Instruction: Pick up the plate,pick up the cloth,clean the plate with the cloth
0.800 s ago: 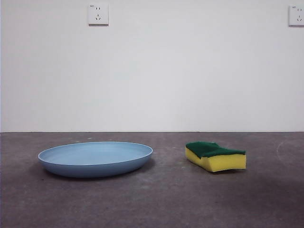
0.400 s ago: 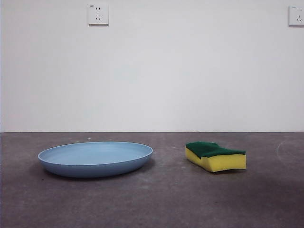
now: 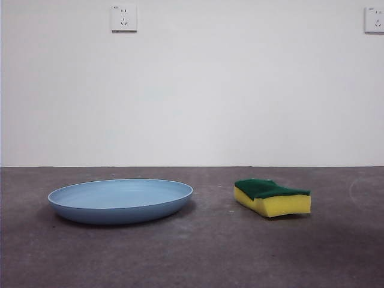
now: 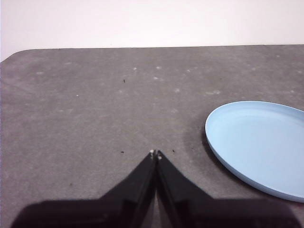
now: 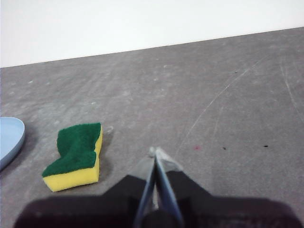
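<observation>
The light-blue plate (image 3: 120,200) lies flat on the grey table at the left of the front view. To its right rests the cloth (image 3: 272,197), a yellow sponge block with its green layer facing up. In the left wrist view my left gripper (image 4: 156,153) is shut and empty above bare table, off to one side of the plate (image 4: 259,145). My right gripper (image 5: 156,152) is also shut and empty; the cloth (image 5: 76,155) lies apart from it, with the plate's rim (image 5: 9,139) at the picture's edge. Neither arm appears in the front view.
A white wall backs the table, with two power sockets (image 3: 123,17) high up. The table's rounded corner (image 4: 19,53) appears in the left wrist view. Faint scratches mark the surface near the right gripper.
</observation>
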